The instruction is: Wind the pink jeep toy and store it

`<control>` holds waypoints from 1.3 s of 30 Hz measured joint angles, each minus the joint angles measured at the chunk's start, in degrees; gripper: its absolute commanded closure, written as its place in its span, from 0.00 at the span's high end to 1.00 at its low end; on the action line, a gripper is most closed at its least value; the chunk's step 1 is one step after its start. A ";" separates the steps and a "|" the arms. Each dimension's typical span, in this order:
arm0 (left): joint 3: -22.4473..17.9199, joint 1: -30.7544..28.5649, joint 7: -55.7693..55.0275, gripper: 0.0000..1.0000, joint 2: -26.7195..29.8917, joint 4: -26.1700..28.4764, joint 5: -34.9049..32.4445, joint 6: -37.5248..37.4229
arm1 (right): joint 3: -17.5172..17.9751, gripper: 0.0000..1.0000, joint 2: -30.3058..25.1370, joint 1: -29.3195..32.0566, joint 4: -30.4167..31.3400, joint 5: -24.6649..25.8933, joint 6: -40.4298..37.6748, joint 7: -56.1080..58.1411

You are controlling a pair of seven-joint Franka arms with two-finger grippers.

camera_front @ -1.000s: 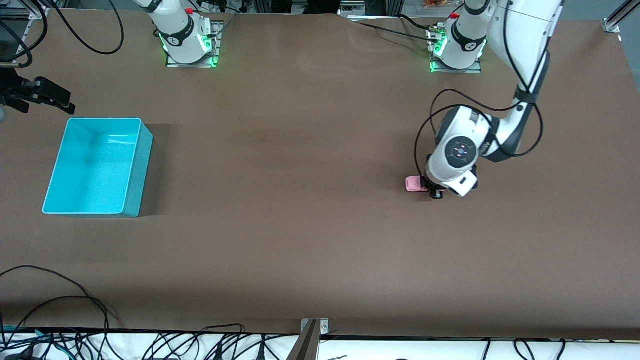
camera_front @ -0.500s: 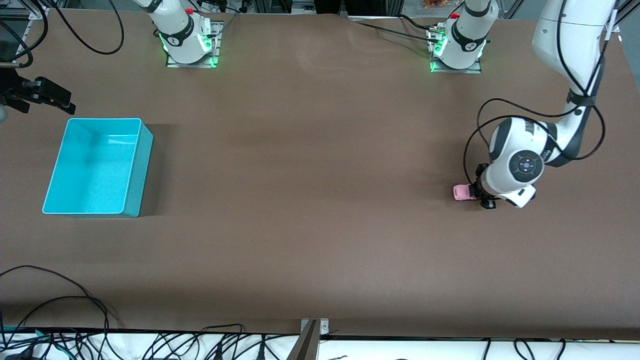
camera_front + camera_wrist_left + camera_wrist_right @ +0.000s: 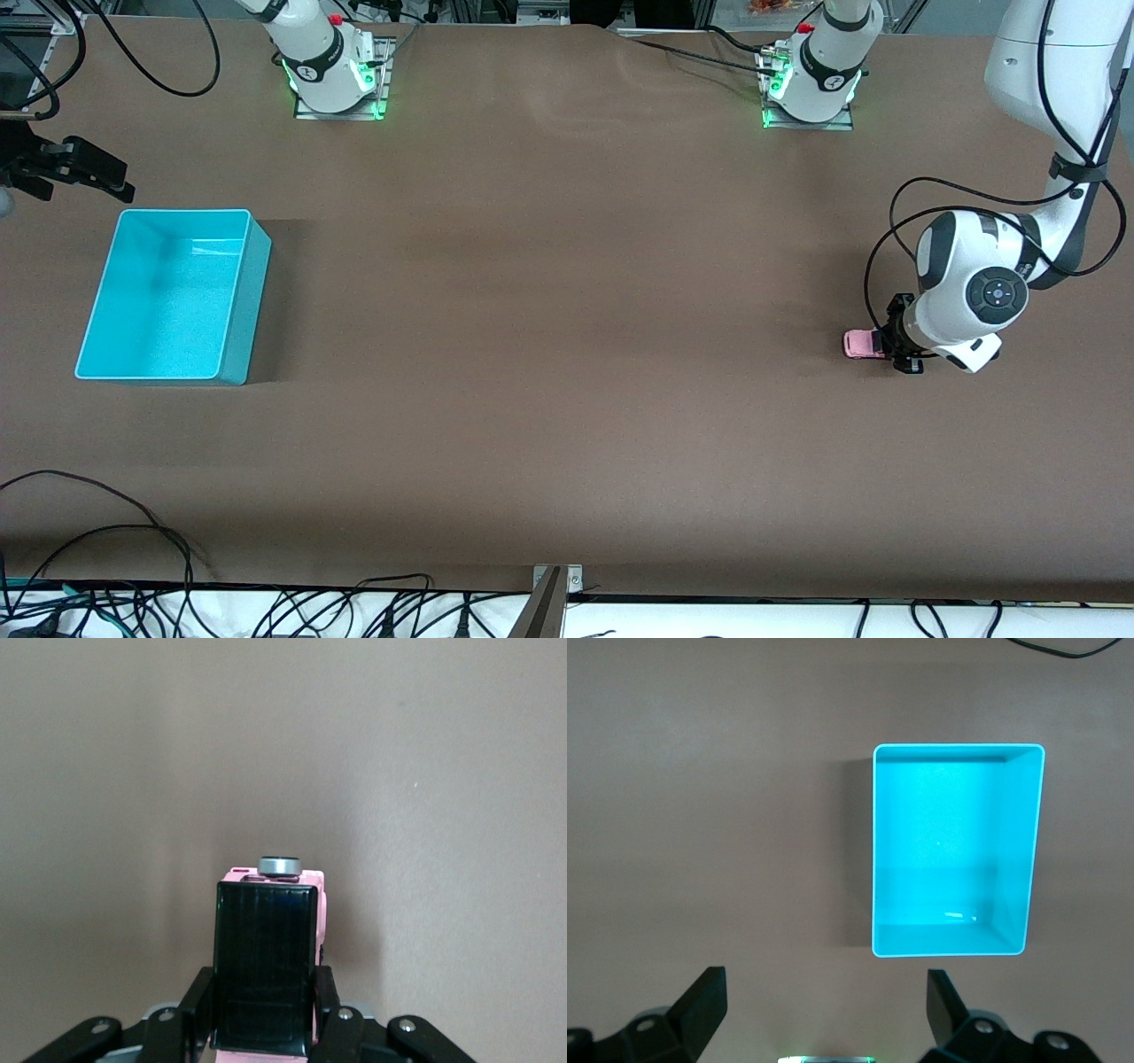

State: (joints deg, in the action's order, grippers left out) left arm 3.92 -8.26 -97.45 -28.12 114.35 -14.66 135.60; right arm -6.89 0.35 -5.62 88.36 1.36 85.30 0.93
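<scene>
We saw the left gripper clamped on the jeep at table level. The right gripper waited, fingers wide apart, above the bin.

White, rounded arm shells with black joint bands. Green-lit bases, red buttons at 12 o'clock. Black cable loops along the left arm. Gripper fingers black, probably plastic.
</scene>
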 measured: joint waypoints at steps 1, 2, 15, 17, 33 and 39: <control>0.00 -0.08 0.15 0.65 0.00 0.00 0.00 0.04 | 0.00 1.00 0.00 0.00 0.00 0.00 0.00 0.00; 0.01 -0.09 0.21 0.90 0.00 0.00 0.00 0.05 | 0.00 1.00 0.00 0.00 0.00 0.00 0.00 0.00; -0.09 -1.17 7.89 1.00 0.45 -4.04 -0.17 -7.34 | 0.03 1.00 0.00 0.00 0.00 0.00 0.00 0.00; -0.08 -1.30 9.81 1.00 1.49 -5.84 -0.05 -11.43 | 0.04 1.00 0.00 0.00 0.00 0.00 0.00 0.00; 0.54 -1.26 35.79 1.00 13.66 -21.69 8.66 -35.49 | 0.03 1.00 0.00 0.00 0.00 0.00 0.00 0.00; 1.37 -0.88 47.70 1.00 14.03 -28.48 10.81 -39.40 | 0.03 1.00 0.00 0.00 0.00 0.00 0.00 0.00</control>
State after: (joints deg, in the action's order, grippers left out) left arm 5.28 -9.14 -49.75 -14.09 85.87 -3.85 96.19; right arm -6.86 0.35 -5.62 88.36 1.36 85.30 0.93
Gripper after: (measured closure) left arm 0.000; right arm 0.000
